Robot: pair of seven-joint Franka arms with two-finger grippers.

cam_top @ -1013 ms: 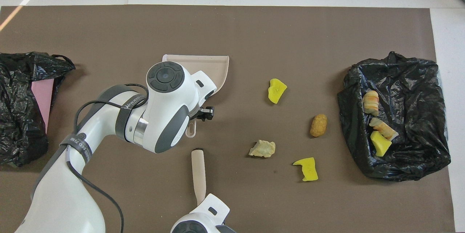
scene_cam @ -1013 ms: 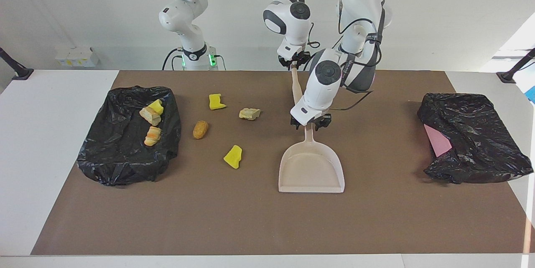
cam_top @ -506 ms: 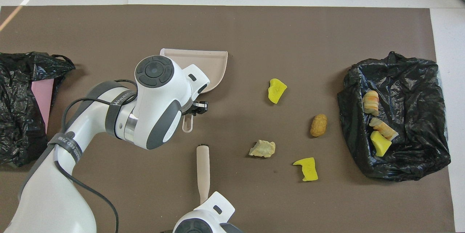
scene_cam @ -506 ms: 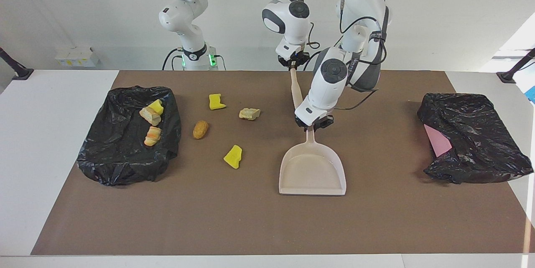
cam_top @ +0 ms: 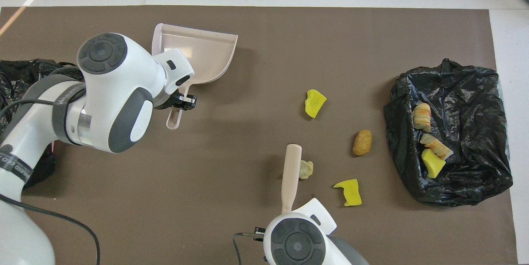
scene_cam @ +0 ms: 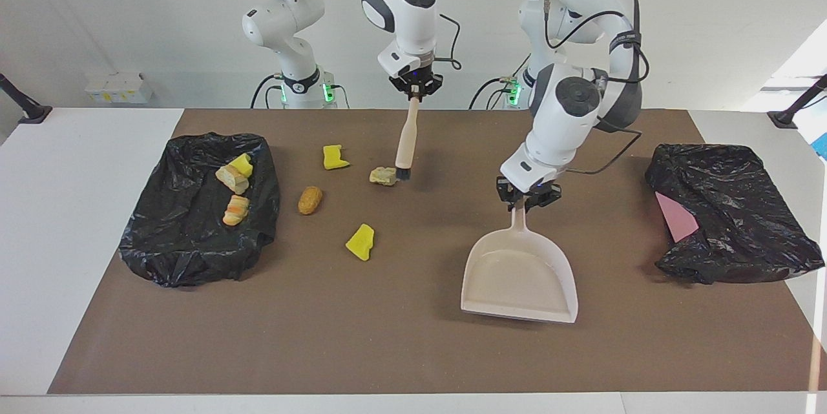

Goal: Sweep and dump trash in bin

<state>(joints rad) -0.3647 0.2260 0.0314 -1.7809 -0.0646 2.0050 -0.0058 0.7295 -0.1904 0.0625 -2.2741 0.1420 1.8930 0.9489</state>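
Holding brush (scene_cam: 407, 141) | right hand (scene_cam: 415, 88) | tip beside tan scrap (scene_cam: 384, 175)

Open brown mat (scene_cam: 387, 336) lies between the dustpan (scene_cam: 520, 275) and the yellow chunk (scene_cam: 360, 241). The brush (scene_cam: 407, 139) (held upright) is in the air, clear of the tan lump (scene_cam: 384, 175).

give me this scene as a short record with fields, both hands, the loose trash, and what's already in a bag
left hand: shut on dustpan handle
right hand: shut on brush, its bristle end beside the tan lump
loose trash on mat: two yellow chunks, tan lump, brown piece
trash in bag: three pieces in the black bag at the right arm's end
other bag: at the left arm's end, pink sheet showing
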